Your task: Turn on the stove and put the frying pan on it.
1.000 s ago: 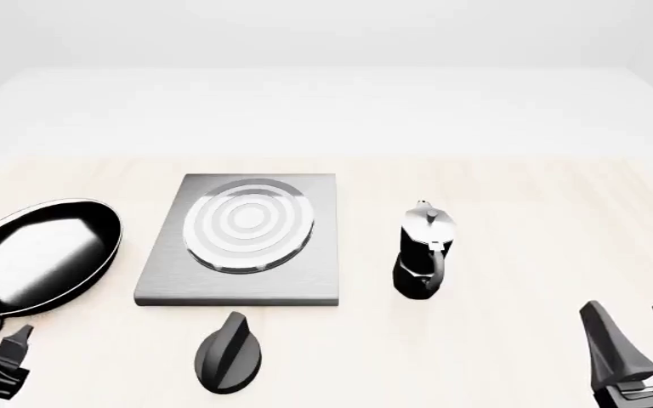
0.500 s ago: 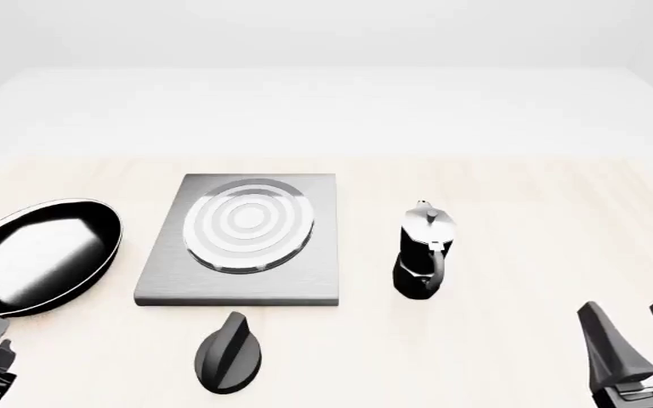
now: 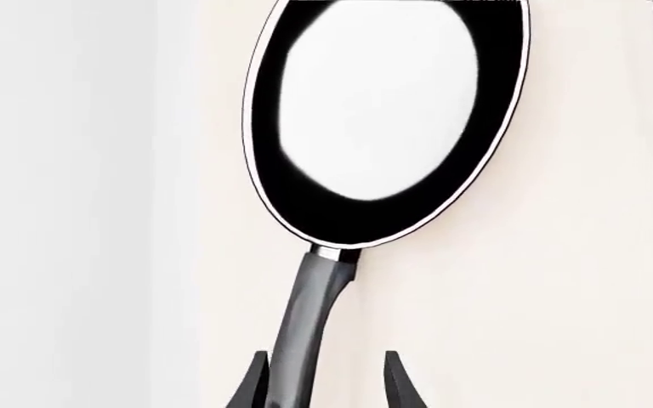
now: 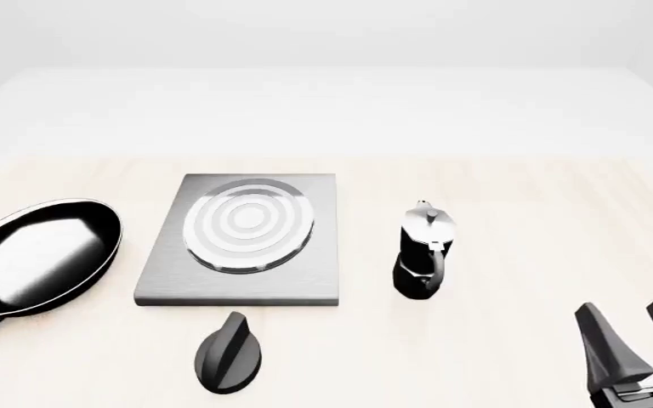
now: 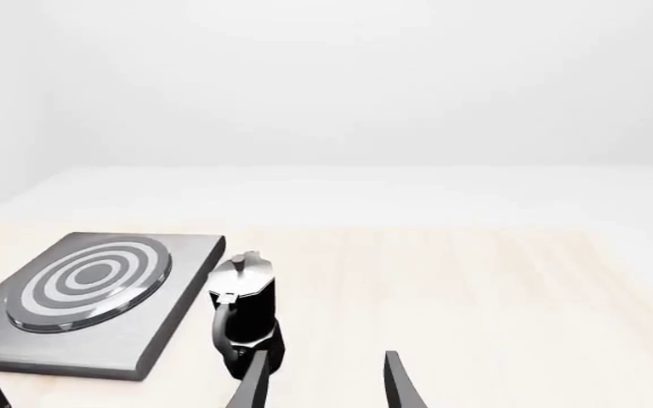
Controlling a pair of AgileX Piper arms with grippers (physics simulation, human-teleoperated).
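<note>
The black frying pan lies flat on the table at the left, its glossy inside up and its handle pointing toward me. In the left wrist view my left gripper is open, with one finger on each side of the handle's end. The grey stove with its ringed burner sits just right of the pan. Its black oval knob rests on the table in front of it. My right gripper hovers open at the near right, holding nothing.
A small black-and-silver moka pot stands upright to the right of the stove, between it and my right gripper. The right wrist view shows the moka pot close ahead of the fingers.
My left arm has slid back toward the near left corner, nearly out of the front view. The right gripper has dipped very slightly. Pan, stove and knob have not moved.
</note>
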